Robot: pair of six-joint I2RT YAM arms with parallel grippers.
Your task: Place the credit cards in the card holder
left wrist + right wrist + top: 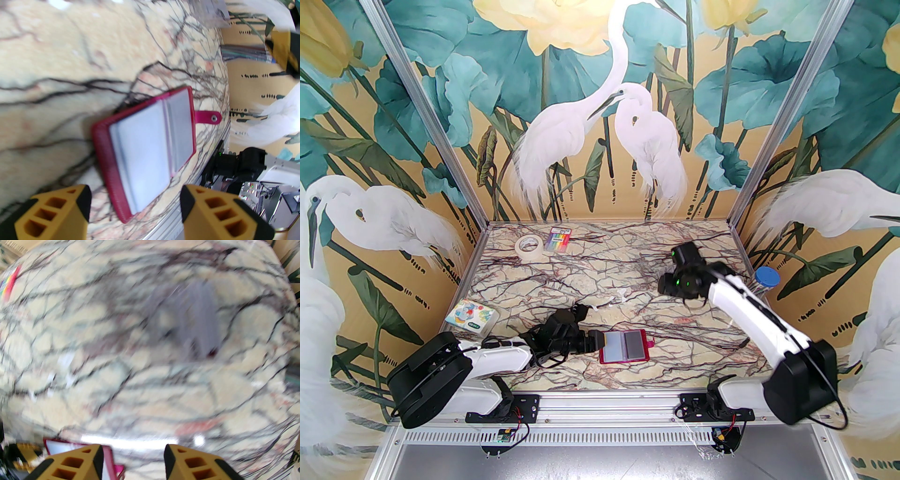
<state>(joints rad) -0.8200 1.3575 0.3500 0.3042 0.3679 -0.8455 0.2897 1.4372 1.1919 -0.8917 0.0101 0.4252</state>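
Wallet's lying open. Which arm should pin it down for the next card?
Left. The left gripper sits open, low over the table right beside the card holder. The right gripper, also open, hangs farther back to the right, away from it.

The card holder (pixel 625 360) is a small dark red wallet lying open and flat, inside up, on the worktop (pixel 581 281) near its front edge, about midway across. Its snap tab (pixel 649 338) sticks out from the right-hand cover, unfastened. The two inner pages are plastic card sleeves, pale grey-lilac on the left and a darker grey on the right, sitting flush within the red border and meeting at the spine
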